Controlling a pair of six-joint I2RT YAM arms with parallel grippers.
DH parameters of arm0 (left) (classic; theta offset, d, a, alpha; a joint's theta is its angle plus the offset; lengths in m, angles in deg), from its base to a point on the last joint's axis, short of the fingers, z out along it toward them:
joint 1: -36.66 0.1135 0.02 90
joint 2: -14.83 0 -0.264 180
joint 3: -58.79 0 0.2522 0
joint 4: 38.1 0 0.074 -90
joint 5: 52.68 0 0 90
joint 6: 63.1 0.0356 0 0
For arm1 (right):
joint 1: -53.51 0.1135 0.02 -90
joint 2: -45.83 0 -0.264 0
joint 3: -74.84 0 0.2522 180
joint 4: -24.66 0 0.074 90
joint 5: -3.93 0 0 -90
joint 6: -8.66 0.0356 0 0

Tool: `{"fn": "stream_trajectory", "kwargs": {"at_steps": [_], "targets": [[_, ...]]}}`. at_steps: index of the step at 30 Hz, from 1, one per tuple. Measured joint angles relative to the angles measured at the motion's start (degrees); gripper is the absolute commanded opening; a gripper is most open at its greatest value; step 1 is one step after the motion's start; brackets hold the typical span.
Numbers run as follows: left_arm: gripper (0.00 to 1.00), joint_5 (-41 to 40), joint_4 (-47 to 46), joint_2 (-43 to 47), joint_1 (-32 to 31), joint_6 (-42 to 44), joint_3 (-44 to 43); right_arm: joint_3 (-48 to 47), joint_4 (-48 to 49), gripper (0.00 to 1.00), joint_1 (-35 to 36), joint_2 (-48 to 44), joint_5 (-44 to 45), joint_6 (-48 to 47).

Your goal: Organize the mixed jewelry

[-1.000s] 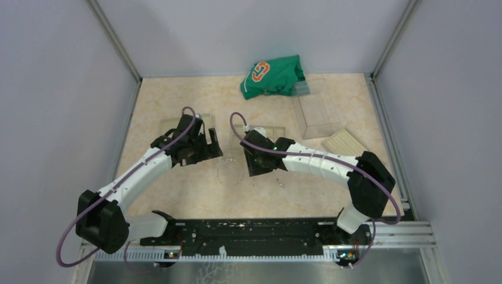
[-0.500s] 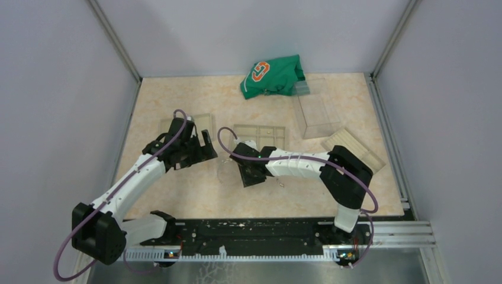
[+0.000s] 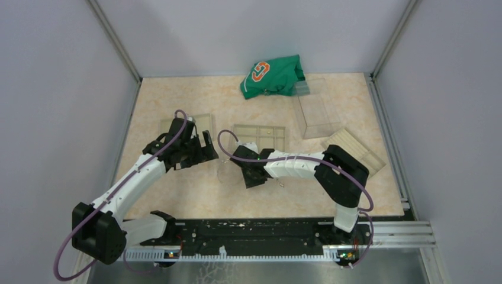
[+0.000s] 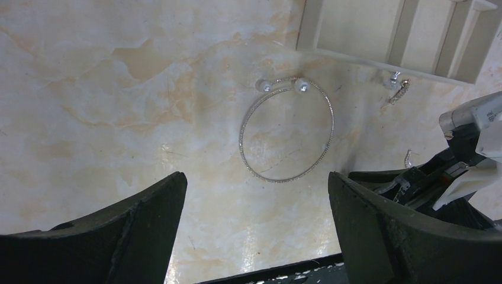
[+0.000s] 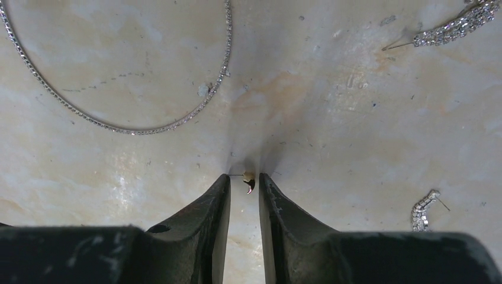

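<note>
A thin sparkly bangle (image 4: 243, 127) with two pearl ends lies flat on the marble table; its lower arc (image 5: 118, 127) shows in the right wrist view. A tiny stud earring (image 5: 249, 177) lies on the table between the tips of my right gripper (image 5: 244, 176), whose jaws stand a narrow gap apart on either side of it. Two sparkly strip earrings (image 5: 453, 28) (image 5: 423, 210) lie to the right. My left gripper (image 4: 254, 177) hangs wide open and empty just short of the bangle. From above, both grippers (image 3: 204, 145) (image 3: 253, 179) flank the bangle.
Two shallow compartmented trays (image 3: 204, 121) (image 3: 260, 135) lie behind the grippers. A clear box (image 3: 317, 115) and a ribbed lid (image 3: 355, 148) sit at the right. A green cloth (image 3: 272, 76) lies at the back. Another small earring (image 4: 398, 92) rests beside a tray edge (image 4: 379, 59).
My right arm has drawn back and left, lowering its gripper beside the bangle, and its jaws have narrowed around the stud. The left gripper shifted slightly left and toward me.
</note>
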Motion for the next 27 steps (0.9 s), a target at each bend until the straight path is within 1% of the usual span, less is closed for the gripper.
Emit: {"fn": "stream_trajectory", "kwargs": {"at_steps": [7,10,12,21,24,27], "targets": [[0.96,0.0,0.0,0.0,0.0,0.1,0.0,-0.3,0.3,0.14,0.0,0.3,0.7,-0.3],[0.96,0.0,0.1,0.0,0.0,0.1,0.0,-0.6,0.3,0.07,0.0,0.5,1.0,-0.4],[0.96,0.0,0.1,0.0,0.0,0.1,0.0,-0.9,-0.1,0.01,0.0,0.6,1.2,-0.4],[0.96,0.0,0.0,0.0,0.0,0.0,0.0,-3.7,-4.7,0.0,-0.1,0.5,5.1,-0.9],[0.96,0.2,-0.1,-0.2,0.0,0.0,0.0,-4.3,-5.7,0.0,-1.4,-0.1,6.1,-1.6],[0.96,0.3,-0.1,-0.7,0.0,0.0,0.0,-4.7,-6.6,0.0,-5.1,-1.4,6.6,-2.8]]}}
